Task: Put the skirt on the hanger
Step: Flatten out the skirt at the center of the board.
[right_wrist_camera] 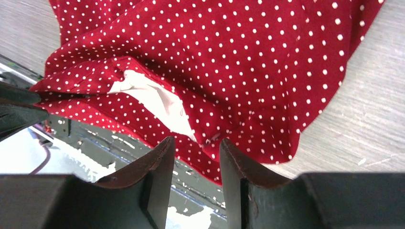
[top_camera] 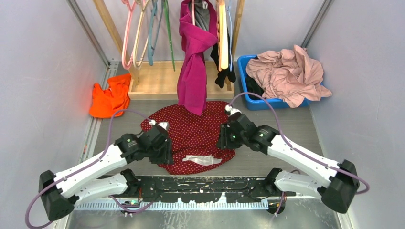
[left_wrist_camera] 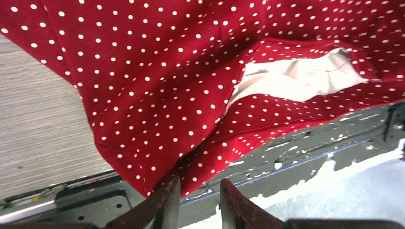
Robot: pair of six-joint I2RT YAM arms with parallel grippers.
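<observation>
The skirt (top_camera: 191,133) lies spread on the grey counter (top_camera: 286,124) just in front of the wooden rack (top_camera: 157,81), centred on it. It is dark red fabric covered all over in small white dots, opened out into a rough rounded shape with soft folds. At the edge farthest from the rack the cloth gapes and shows a pale white lining (top_camera: 203,160). That same edge lies just short of the dark, paint-scuffed plate along the counter's near side. The edge closest to the rack sits beneath the lower end of a plain magenta garment (top_camera: 193,62) hanging from the rack.

The left claw (left_wrist_camera: 198,186) is released. Its two dark fingers stand apart with only the scuffed plate showing between them, and a folded corner of the skirt lies just beyond the fingertips. The right claw (right_wrist_camera: 196,143) is also released, fingers apart and gripping nothing, with the skirt's dotted cloth and lining just past the tips. Seen from above, the two claws sit in front of the rack, at the skirt's left and right sides.

The thin pink hanger (top_camera: 124,50) hangs at the rack's left end among other hangers. An orange cloth (top_camera: 111,98) lies left of the rack. A blue bin (top_camera: 246,71) holding a pale pink garment (top_camera: 291,71) stands to the rack's right.
</observation>
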